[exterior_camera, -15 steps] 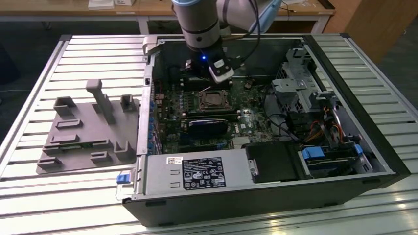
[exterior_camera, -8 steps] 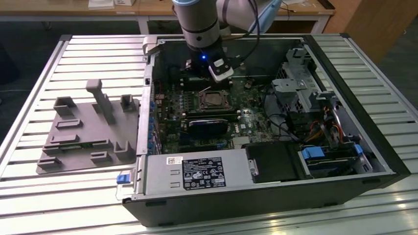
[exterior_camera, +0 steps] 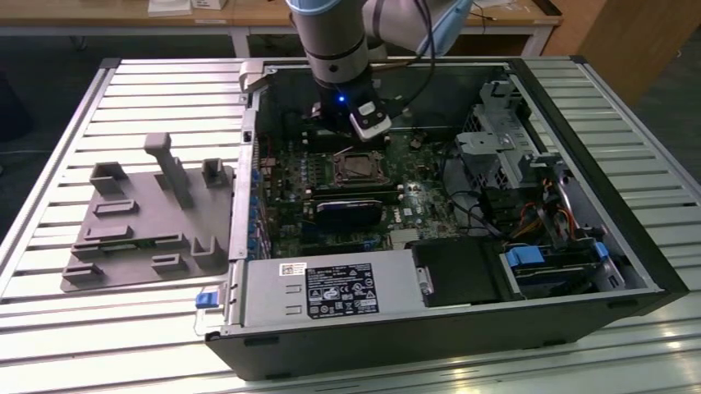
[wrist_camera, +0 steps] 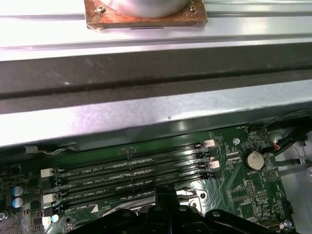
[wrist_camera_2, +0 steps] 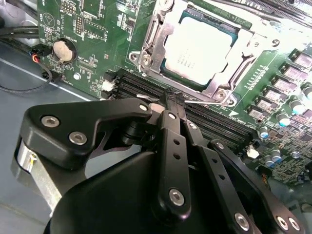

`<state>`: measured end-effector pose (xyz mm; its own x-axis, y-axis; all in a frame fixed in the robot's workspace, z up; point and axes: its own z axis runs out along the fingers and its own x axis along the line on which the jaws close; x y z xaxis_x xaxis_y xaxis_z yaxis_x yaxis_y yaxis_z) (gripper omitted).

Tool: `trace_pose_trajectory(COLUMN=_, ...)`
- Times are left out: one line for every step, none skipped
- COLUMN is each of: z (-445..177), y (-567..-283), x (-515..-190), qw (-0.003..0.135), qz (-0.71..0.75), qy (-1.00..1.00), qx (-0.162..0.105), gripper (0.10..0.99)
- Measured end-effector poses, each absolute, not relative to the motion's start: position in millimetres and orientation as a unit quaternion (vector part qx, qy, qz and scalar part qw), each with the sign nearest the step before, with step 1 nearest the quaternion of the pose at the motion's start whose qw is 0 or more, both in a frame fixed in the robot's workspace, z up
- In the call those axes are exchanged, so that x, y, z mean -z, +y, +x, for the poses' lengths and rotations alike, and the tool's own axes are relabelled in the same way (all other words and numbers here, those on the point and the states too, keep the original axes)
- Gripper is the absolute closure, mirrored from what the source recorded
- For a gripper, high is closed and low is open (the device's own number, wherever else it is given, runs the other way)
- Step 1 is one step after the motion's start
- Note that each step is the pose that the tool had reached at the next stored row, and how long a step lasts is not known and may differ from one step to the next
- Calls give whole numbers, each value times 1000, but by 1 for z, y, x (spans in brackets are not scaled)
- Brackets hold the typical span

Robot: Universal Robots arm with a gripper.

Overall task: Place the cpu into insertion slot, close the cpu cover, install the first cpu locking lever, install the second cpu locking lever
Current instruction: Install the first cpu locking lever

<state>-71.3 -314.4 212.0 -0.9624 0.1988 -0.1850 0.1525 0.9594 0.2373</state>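
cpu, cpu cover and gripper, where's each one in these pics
cpu [wrist_camera_2: 197, 51]: second wrist view, middle of its pale face.
cpu cover [wrist_camera_2: 152, 33]: second wrist view, on the shiny metal strip along one side of the cpu.
gripper [wrist_camera_2: 173, 100]: second wrist view, at its black tip.

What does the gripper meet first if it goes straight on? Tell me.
Most likely the thin locking lever, which lies right at the tips of the gripper. Just beneath it run the black memory slots. Depth is unclear, so they may be touching now.
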Motion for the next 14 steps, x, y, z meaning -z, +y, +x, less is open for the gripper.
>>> trace_pose_trajectory(z=-71, y=-314, x=-211, qw=104, qz=89, qy=984, qx=-111, gripper=980)
trace_pose_trajectory(z=-71, y=-314, x=-211, qw=104, qz=89, qy=984, qx=-111, gripper=980)
trace_pose_trajectory(z=-70, y=-314, x=-210, qw=104, qz=89, qy=984, qx=-111, gripper=980)
trace_pose_trajectory(z=-70, y=-314, x=-210, qw=104, qz=89, qy=984, qx=-111, gripper=980)
trace_pose_trajectory(z=-69, y=-314, x=-209, qw=104, qz=89, qy=984, qx=-111, gripper=980)
trace_pose_trajectory(z=-68, y=-313, x=-209, qw=104, qz=89, qy=984, qx=-111, gripper=980)
trace_pose_trajectory(z=-68, y=-313, x=-208, qw=104, qz=89, qy=984, qx=-111, gripper=980)
trace_pose_trajectory(z=-67, y=-312, x=-208, qw=104, qz=89, qy=984, qx=-111, gripper=980)
trace_pose_trajectory(z=-67, y=-311, x=-208, qw=104, qz=89, qy=984, qx=-111, gripper=980)
trace_pose_trajectory(z=-67, y=-310, x=-207, qw=104, qz=89, qy=984, qx=-111, gripper=980)
trace_pose_trajectory(z=-67, y=-308, x=-207, qw=104, qz=89, qy=984, qx=-111, gripper=980)
trace_pose_trajectory(z=-67, y=-307, x=-206, qw=104, qz=89, qy=984, qx=-111, gripper=980)
trace_pose_trajectory(z=-67, y=-306, x=-206, qw=104, qz=90, qy=984, qx=-111, gripper=980)
trace_pose_trajectory(z=-67, y=-306, x=-206, qw=104, qz=90, qy=984, qx=-110, gripper=980)
